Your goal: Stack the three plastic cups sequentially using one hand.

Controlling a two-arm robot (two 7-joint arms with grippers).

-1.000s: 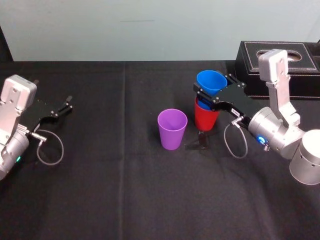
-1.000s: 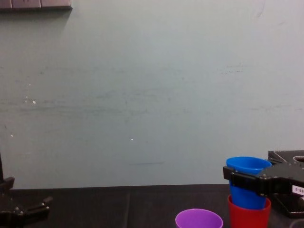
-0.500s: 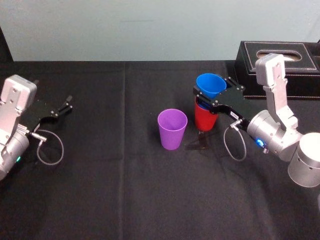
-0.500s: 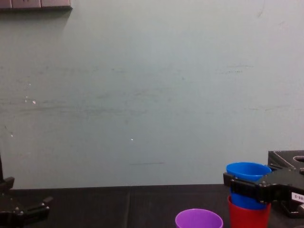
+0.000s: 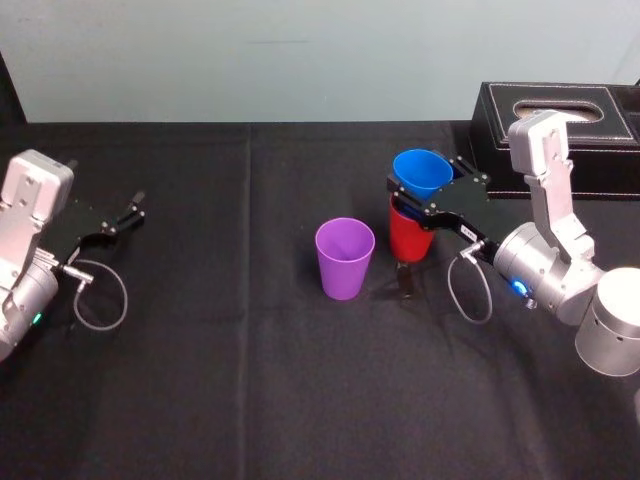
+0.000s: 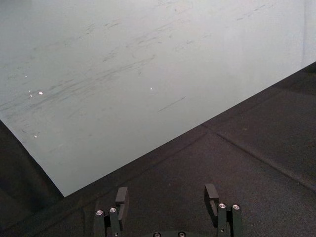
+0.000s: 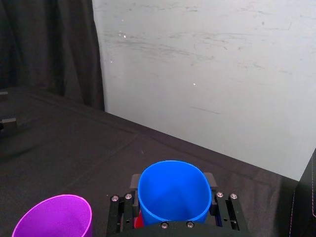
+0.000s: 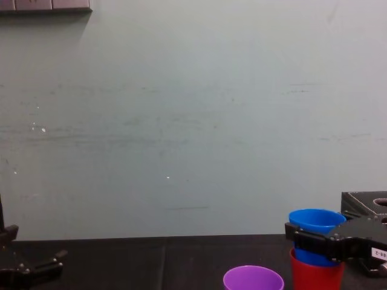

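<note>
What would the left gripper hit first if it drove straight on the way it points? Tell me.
The way looks free: the open left gripper points across bare black cloth toward the pale wall, which it would likely meet first. The purple cup seems off that line.

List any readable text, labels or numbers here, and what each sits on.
White label on the right gripper, which holds the blue cup: characters too small to read.
Blue cup, red cup, purple cup: no print visible.
Black box: no text visible.
</note>
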